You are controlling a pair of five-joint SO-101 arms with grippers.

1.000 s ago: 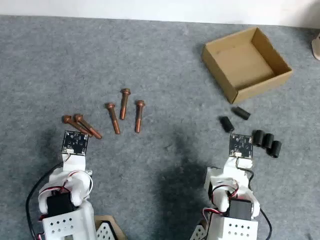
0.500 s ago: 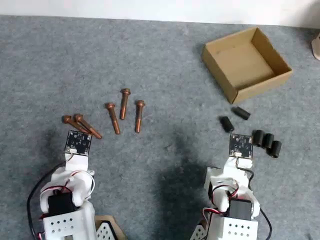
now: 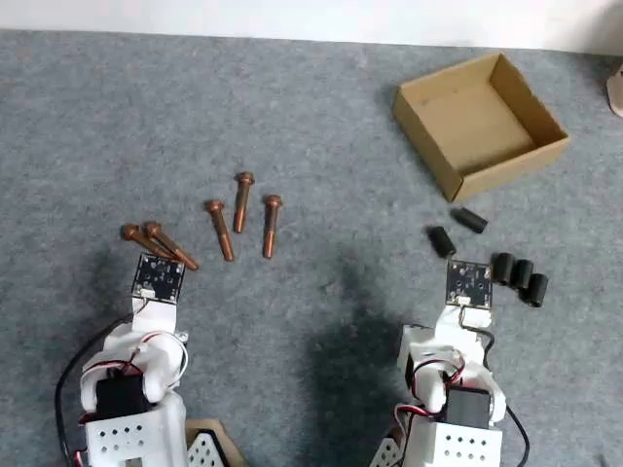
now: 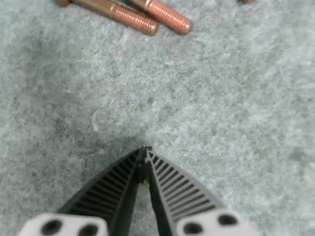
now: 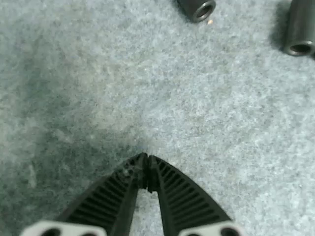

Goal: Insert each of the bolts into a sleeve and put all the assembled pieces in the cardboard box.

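While two copper bolts [image 4: 123,14] lie just ahead of left gripper [image 4: 145,153], it & right gripper [image 5: 146,161] sit pinched closed.

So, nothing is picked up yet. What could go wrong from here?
1. The left gripper is shut, so it must open before it comes down on a bolt.
2. The two nearest bolts lie close together, so a grasp may catch both or push one away.
3. The three sleeves near the right gripper lie packed side by side and are round, so one may roll when gripped.
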